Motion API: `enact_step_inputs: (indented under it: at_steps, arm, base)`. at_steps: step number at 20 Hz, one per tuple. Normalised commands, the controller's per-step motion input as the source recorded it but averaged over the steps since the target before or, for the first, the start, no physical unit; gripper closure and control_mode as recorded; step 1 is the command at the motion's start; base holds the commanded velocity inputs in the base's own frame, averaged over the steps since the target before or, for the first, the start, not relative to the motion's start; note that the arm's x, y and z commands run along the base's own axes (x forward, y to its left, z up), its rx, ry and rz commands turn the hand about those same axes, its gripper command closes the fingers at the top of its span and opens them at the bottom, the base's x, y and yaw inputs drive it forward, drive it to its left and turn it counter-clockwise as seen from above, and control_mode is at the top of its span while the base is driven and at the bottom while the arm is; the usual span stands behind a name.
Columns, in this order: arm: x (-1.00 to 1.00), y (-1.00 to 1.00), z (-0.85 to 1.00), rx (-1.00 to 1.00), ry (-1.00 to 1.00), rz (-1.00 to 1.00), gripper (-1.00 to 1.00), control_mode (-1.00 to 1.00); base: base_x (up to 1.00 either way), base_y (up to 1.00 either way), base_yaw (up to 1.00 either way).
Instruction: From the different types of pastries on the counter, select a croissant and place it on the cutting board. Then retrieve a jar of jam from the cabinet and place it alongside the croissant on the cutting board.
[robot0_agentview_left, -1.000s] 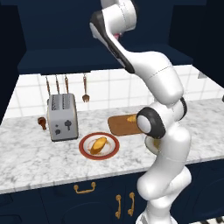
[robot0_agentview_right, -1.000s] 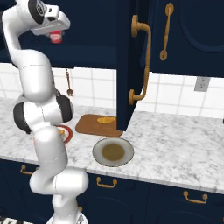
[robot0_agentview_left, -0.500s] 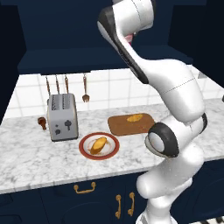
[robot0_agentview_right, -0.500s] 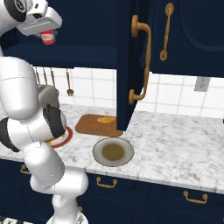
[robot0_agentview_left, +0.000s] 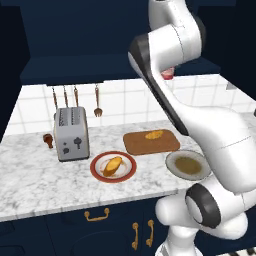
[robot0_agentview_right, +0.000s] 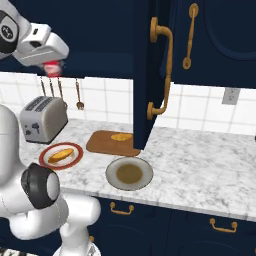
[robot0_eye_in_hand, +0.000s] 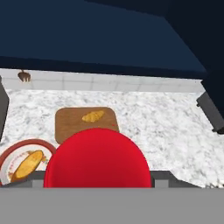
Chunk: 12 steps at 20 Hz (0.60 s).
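**Jaws closed on jam jar, held high over counter**

Jaws are seen closed on the jar of jam (robot0_eye_in_hand: 97, 158); its red lid is pressed between the finger bases in the hand view. The gripper (robot0_agentview_right: 52, 68) is held at the level of the cabinet's underside, well above the worktop, with the jar's red body just visible beneath it.

Largest to smallest:

- The cabinet (robot0_agentview_right: 100, 35), dark navy, is seen above the tiled wall; its open door (robot0_agentview_right: 150, 75) with a gold handle is swung out toward the camera.
- The counter (robot0_agentview_left: 35, 175), white marble with grey veins, is seen below.
- A silver toaster (robot0_agentview_left: 71, 133) is stood at the counter's left, near the wall.
- The cutting board (robot0_agentview_left: 150, 144) is laid flat, right of the toaster and behind the two plates.
- A red-rimmed plate (robot0_agentview_left: 113, 166) is placed in front, bearing the paler, longer pastry (robot0_agentview_left: 113, 165).
- A grey plate (robot0_agentview_left: 188, 165) with a brown centre is placed to its right.
- The croissant (robot0_agentview_left: 154, 134) is lying on the board, toward its rear edge.
- The jar is not on the board.
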Motion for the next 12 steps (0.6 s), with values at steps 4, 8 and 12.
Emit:
enact_step_inputs:
  at_steps: [4,8,12]
  arm:
    - [-1.0,-0.35,-0.69,-0.03,0.0,-0.03,1.0,-1.0]
    - [-1.0,-0.29,-0.73,-0.04,0.0,-0.02,1.0,-1.0]
    - [-0.96,-0.21,-0.78,-0.04,0.0,-0.02,1.0,-1.0]
  base:
    - [0.0,0.0,0.0]
    - [0.0,0.0,0.0]
    - [0.0,0.0,0.0]
